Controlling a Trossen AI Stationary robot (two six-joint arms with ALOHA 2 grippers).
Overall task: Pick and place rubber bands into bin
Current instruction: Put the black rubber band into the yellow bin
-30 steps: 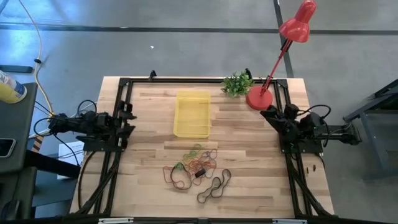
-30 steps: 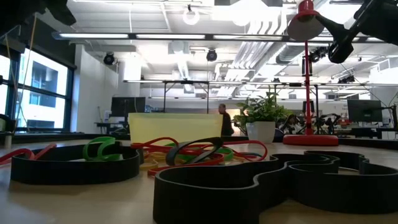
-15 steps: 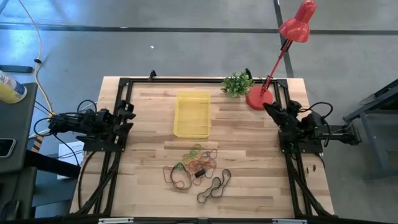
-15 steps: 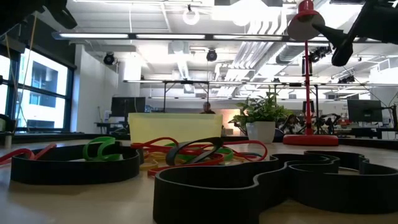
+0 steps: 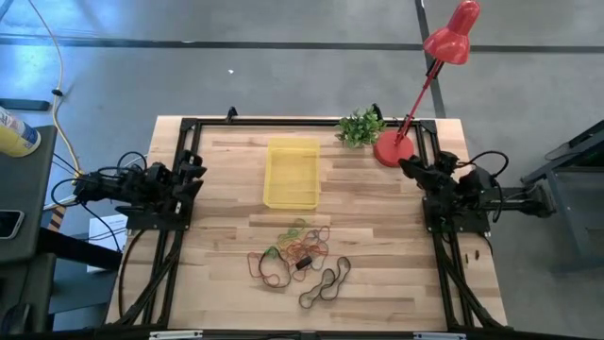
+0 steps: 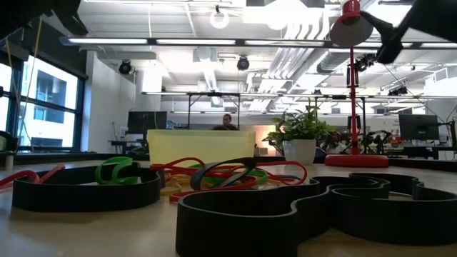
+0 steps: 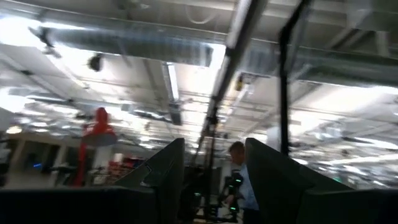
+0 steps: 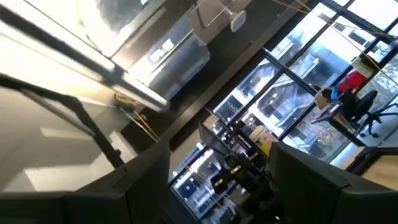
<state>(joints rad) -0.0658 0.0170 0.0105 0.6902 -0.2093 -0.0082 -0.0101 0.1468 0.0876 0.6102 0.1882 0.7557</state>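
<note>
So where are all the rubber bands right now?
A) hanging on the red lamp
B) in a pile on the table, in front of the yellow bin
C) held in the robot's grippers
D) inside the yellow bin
B: the rubber bands lie in a heap on the wooden table, while the yellow bin holds none.

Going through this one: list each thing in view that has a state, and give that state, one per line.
rubber bands: loose pile on the table, none in the bin
bin: upright, looks empty
left gripper: open, empty, at the table's left edge
right gripper: open, empty, at the table's right edge near the lamp base
lamp: standing, head out past the table's far edge; lit or not, cannot tell
potted plant: upright at the far edge
</note>
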